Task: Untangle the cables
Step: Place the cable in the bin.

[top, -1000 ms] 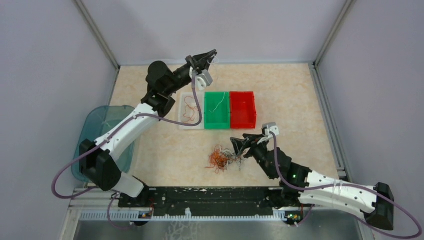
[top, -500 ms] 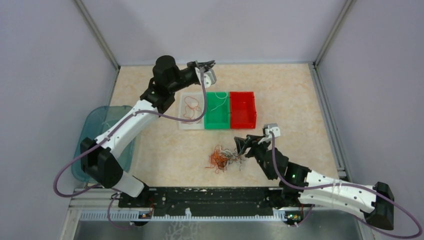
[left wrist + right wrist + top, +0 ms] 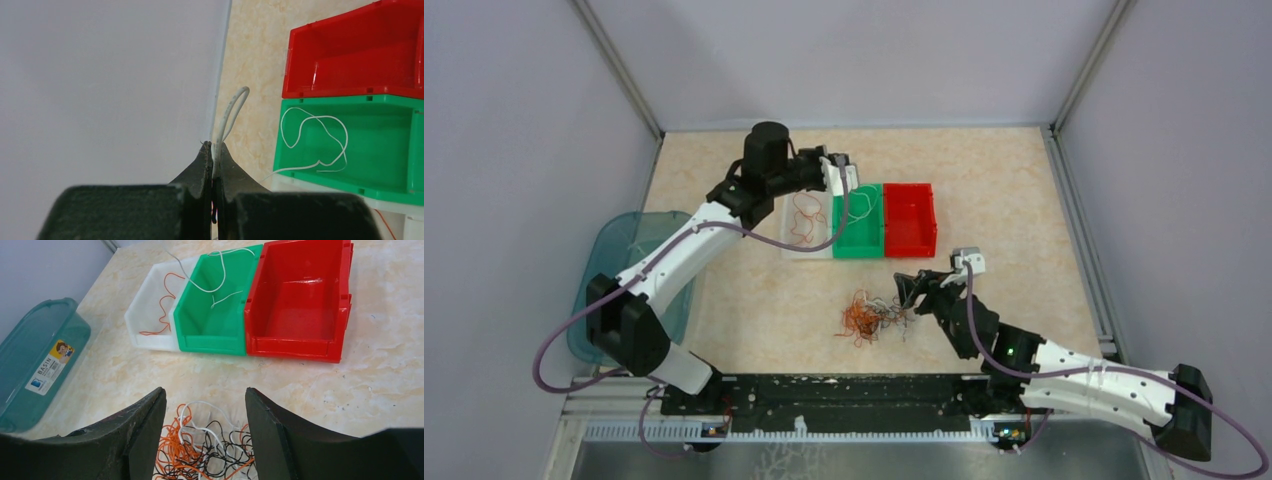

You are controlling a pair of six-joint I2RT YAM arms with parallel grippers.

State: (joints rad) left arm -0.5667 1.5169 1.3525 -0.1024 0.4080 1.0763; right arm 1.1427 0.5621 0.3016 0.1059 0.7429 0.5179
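The tangle of orange, white and black cables (image 3: 871, 316) lies on the table in front of the bins; it also shows in the right wrist view (image 3: 207, 452). My right gripper (image 3: 908, 289) is open and empty, its jaws wide apart just above the tangle's right side (image 3: 206, 396). My left gripper (image 3: 841, 168) is shut on a white cable (image 3: 234, 105) that loops out past its tips (image 3: 214, 148), above the far-left corner of the green bin (image 3: 857, 243). More white cable (image 3: 320, 118) lies inside the green bin.
A white bin (image 3: 790, 245) holding an orange cable (image 3: 802, 214), the green bin and a red bin (image 3: 911, 245) stand side by side at mid table. A teal tub (image 3: 614, 250) sits at the left edge. Walls enclose the back and sides.
My left gripper has come down and nearer with the white cable, from behind the bins to over the green bin. My right gripper has hardly moved.
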